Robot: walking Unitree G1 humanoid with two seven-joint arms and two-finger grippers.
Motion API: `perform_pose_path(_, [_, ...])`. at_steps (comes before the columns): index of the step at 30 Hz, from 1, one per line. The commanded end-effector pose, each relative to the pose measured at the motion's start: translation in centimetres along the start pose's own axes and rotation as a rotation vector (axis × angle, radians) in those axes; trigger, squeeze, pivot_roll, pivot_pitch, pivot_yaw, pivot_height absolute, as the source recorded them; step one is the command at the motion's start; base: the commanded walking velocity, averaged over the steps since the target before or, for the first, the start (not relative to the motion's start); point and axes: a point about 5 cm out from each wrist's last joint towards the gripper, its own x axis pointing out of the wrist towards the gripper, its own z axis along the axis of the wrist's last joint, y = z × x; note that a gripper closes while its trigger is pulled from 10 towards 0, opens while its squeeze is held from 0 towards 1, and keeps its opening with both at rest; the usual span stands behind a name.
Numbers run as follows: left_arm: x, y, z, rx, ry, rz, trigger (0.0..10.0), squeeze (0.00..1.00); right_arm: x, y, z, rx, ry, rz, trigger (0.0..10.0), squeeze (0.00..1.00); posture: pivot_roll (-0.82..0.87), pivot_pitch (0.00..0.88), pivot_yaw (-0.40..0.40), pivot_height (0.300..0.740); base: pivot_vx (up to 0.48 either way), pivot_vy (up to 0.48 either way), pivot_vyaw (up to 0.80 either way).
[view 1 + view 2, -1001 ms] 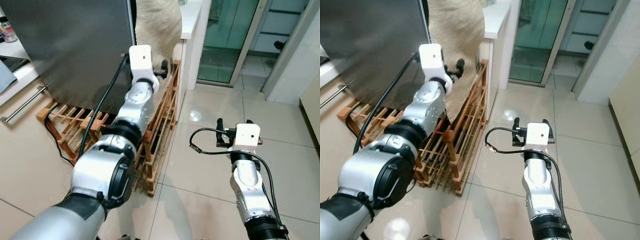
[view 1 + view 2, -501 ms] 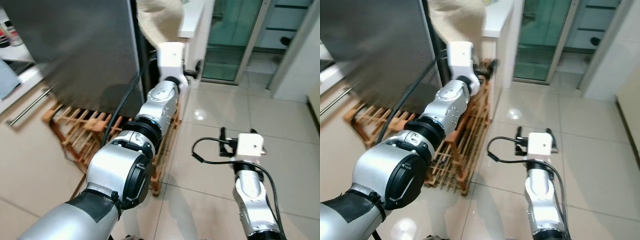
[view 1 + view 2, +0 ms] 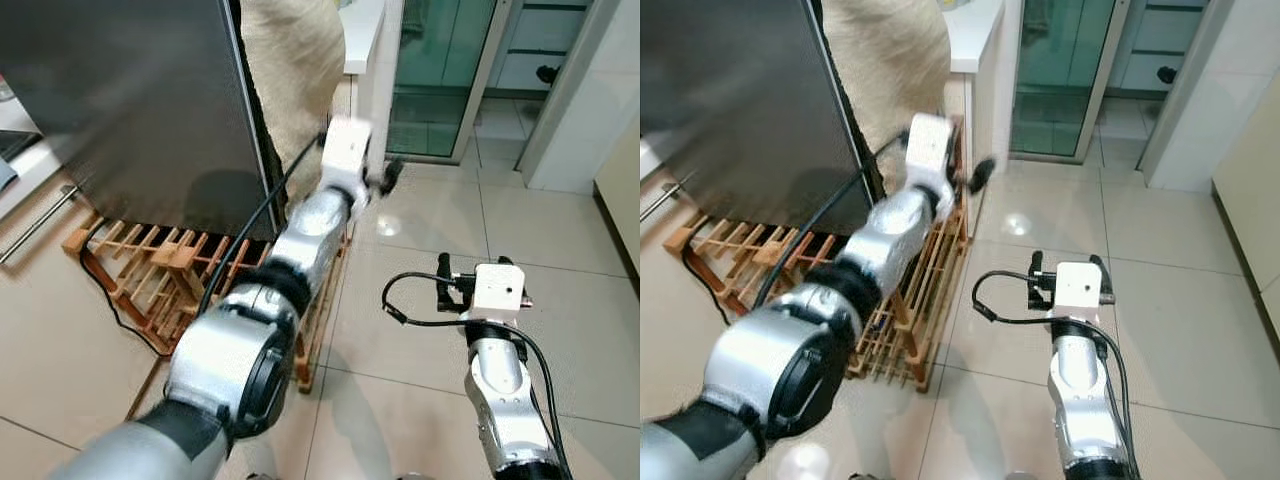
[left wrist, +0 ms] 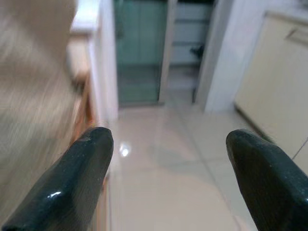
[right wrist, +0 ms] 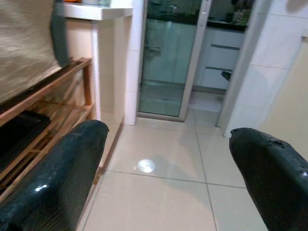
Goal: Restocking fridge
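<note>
Beside the fridge [image 3: 130, 90], my left claw [image 3: 385, 178] and right claw [image 3: 470, 270] hang open and empty, the door's edge my next target.

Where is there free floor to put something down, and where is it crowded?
Free: the glossy beige tiled floor between the slatted wooden rack and the green glass door, ahead of the right gripper. Crowded: beside the grey metal fridge door, where the beige cloth, the rack and the left gripper meet.
</note>
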Motion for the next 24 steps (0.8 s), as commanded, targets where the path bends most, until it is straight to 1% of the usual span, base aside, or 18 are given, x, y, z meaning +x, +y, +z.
perform_pose_path(1, [-1.0,3.0,0.4,0.026,-0.078,0.067,10.0,0.00,0.5,1.1,1.0,0.017,-0.030,0.035,10.0,0.03,-0.15,0.000,0.061,0.740,0.000,0.000,0.00])
perform_pose_path(2, [-1.0,3.0,0.4,0.026,-0.078,0.067,10.0,0.00,0.5,1.1,1.0,0.017,-0.030,0.035,10.0,0.03,-0.15,0.000,0.061,0.740,0.000,0.000,0.00])
perform_pose_path(4, [-3.6,6.7,0.2,0.016,-0.164,0.176,10.0,0.00,1.3,1.5,1.9,0.036,-0.059,0.056,10.0,0.02,-0.13,0.000,0.043,0.740,0.000,0.000,0.00])
perform_pose_path(5, [-5.0,8.1,0.4,0.019,-0.208,0.221,10.0,0.00,1.6,1.8,2.2,0.039,-0.069,0.065,10.0,0.02,-0.11,0.000,0.036,0.740,0.000,0.000,0.00])
perform_pose_path(6, [-6.9,9.8,0.7,0.015,-0.251,0.305,10.0,0.00,2.0,1.8,2.6,0.038,-0.081,0.072,10.0,0.02,-0.10,0.000,0.035,0.740,0.000,0.000,0.00])
perform_pose_path(7, [-8.3,10.8,0.8,0.015,-0.274,0.363,10.0,0.00,2.3,1.9,2.8,0.037,-0.088,0.077,10.0,0.03,-0.10,0.000,0.030,0.740,0.000,0.000,0.00])
perform_pose_path(8, [-8.3,10.8,0.8,0.015,-0.274,0.363,10.0,0.00,2.3,1.9,2.8,0.037,-0.088,0.077,10.0,0.03,-0.10,0.000,0.030,0.740,0.000,0.000,0.00])
perform_pose_path(9, [-10.1,11.7,1.1,-0.003,-0.307,0.432,10.0,0.00,2.7,1.7,3.5,0.038,-0.113,0.081,10.0,0.02,-0.07,0.000,0.013,0.740,0.000,0.000,0.00])
perform_pose_path(10, [-11.5,12.0,1.4,0.006,-0.329,0.467,10.0,0.00,3.1,1.6,4.2,0.035,-0.138,0.087,10.0,0.02,-0.06,0.000,-0.002,0.740,0.000,0.000,0.00])
perform_pose_path(12, [-13.3,11.2,0.8,0.070,-0.334,0.430,10.0,0.00,3.5,1.1,5.0,0.027,-0.168,0.092,10.0,0.03,-0.05,0.000,-0.010,0.740,0.000,0.000,0.00])
perform_pose_path(14, [-13.8,10.3,-1.1,0.102,-0.252,0.392,10.0,0.00,3.6,0.8,4.5,0.028,-0.151,0.085,10.0,0.03,-0.04,0.000,-0.014,0.740,0.000,0.000,0.00])
perform_pose_path(15, [-13.7,10.0,-1.6,0.072,-0.216,0.384,10.0,0.00,3.7,0.7,4.3,0.030,-0.140,0.080,10.0,0.03,-0.04,0.000,-0.010,0.740,0.000,0.000,0.00])
perform_pose_path(16, [-13.1,9.2,-1.9,0.041,-0.185,0.337,10.0,0.00,3.8,0.7,4.1,0.032,-0.133,0.078,10.0,0.03,-0.04,0.000,-0.006,0.740,0.000,0.000,0.00])
perform_pose_path(17, [-12.5,8.5,-1.9,0.019,-0.164,0.293,10.0,0.00,3.8,0.8,4.0,0.030,-0.128,0.081,10.0,0.02,-0.04,0.000,-0.002,0.740,0.000,0.000,0.00])
perform_pose_path(18, [-12.5,8.5,-1.9,0.019,-0.164,0.293,10.0,0.00,3.8,0.8,4.0,0.030,-0.128,0.081,10.0,0.02,-0.04,0.000,-0.002,0.740,0.000,0.000,0.00])
perform_pose_path(19, [-11.8,7.7,-1.8,0.034,-0.154,0.262,10.0,0.00,3.8,0.7,3.7,0.028,-0.121,0.080,10.0,0.03,-0.05,0.000,0.019,0.740,0.000,0.000,0.00])
perform_pose_path(20, [-10.8,6.6,-1.3,0.039,-0.148,0.220,10.0,0.00,3.9,0.5,3.0,0.036,-0.080,0.054,10.0,0.02,-0.07,0.000,0.033,0.740,0.000,0.000,0.00])
perform_pose_path(24, [-10.7,5.8,-0.3,0.037,-0.172,0.163,10.0,0.00,3.9,-0.1,3.5,0.046,-0.090,0.019,10.0,0.03,-0.11,0.000,0.054,0.740,0.000,0.000,0.00])
